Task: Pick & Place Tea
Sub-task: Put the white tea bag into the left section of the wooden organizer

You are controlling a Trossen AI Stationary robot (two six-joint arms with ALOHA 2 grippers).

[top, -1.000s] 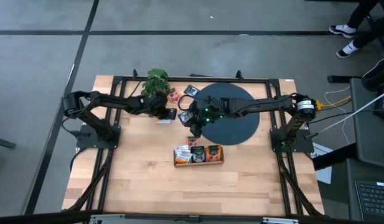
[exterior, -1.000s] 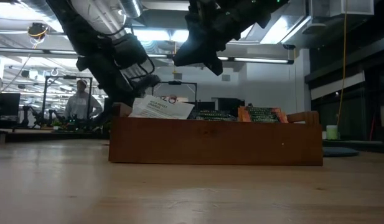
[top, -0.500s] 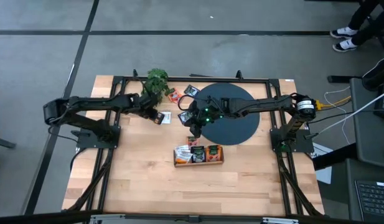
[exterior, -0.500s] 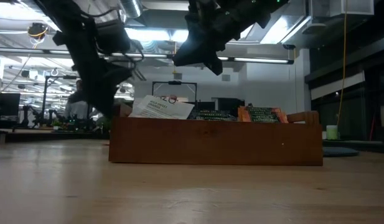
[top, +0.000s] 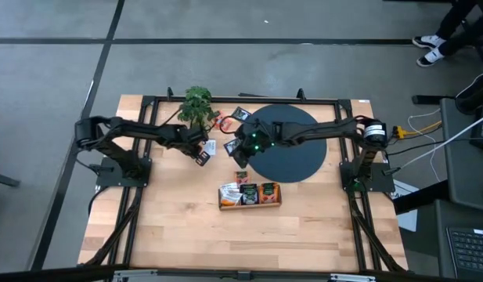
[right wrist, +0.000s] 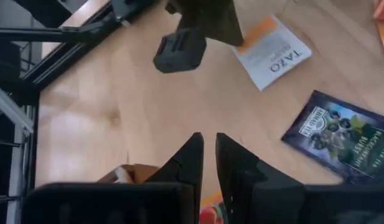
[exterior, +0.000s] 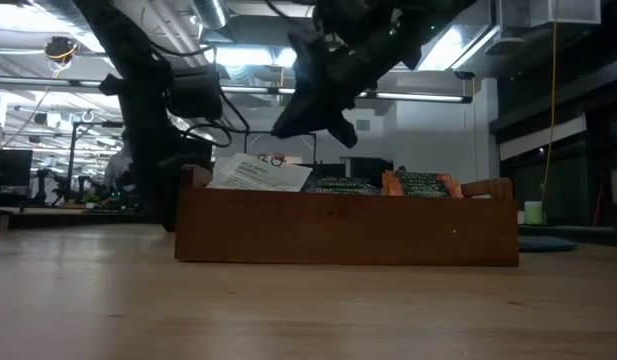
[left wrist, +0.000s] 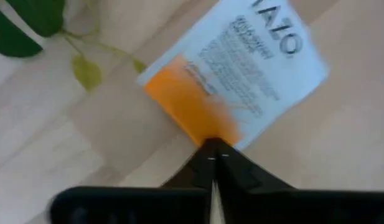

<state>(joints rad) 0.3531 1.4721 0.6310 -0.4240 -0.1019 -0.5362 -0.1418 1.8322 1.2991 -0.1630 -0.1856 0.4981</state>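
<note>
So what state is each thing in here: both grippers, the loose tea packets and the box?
left gripper: shut, tips at the white packet's orange edge.
right gripper: narrowly open, nothing between the fingers, above the table.
white packet: lying flat on the table.
dark packet: lying flat on the table, untouched.
wooden box: upright on the table, packets inside.

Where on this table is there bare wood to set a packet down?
Free: the wide strip between the wooden box and the near table edge, and beside the box on both sides. Crowded: the far edge, with plant, loose tea packets and black disc.
</note>
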